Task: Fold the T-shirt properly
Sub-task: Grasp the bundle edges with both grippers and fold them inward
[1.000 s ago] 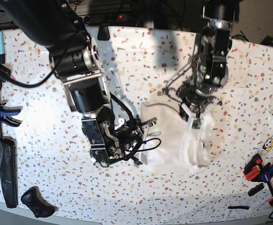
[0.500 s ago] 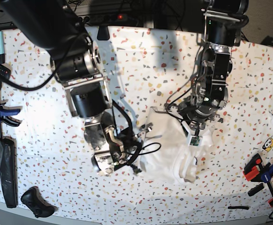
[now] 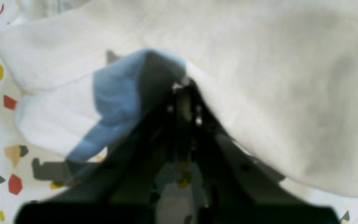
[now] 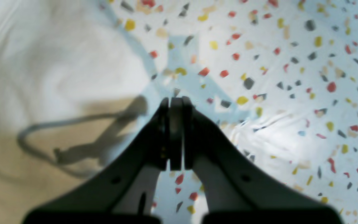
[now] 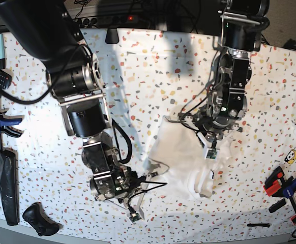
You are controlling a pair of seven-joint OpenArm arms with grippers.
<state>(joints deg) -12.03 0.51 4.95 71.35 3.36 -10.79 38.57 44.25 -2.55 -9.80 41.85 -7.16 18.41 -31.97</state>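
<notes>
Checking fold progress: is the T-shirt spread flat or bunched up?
Bunched up. The T-shirt lies in a crumpled heap with loose folds, one part pinched and lifted by the left gripper.

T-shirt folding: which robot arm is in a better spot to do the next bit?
Probably the left. Its end effector is shut on the T-shirt, while the right end effector is shut on nothing, beside the cloth.

T-shirt (image 5: 181,157) plain white; tabletop (image 5: 153,71) white, red-yellow-grey speckles.
</notes>
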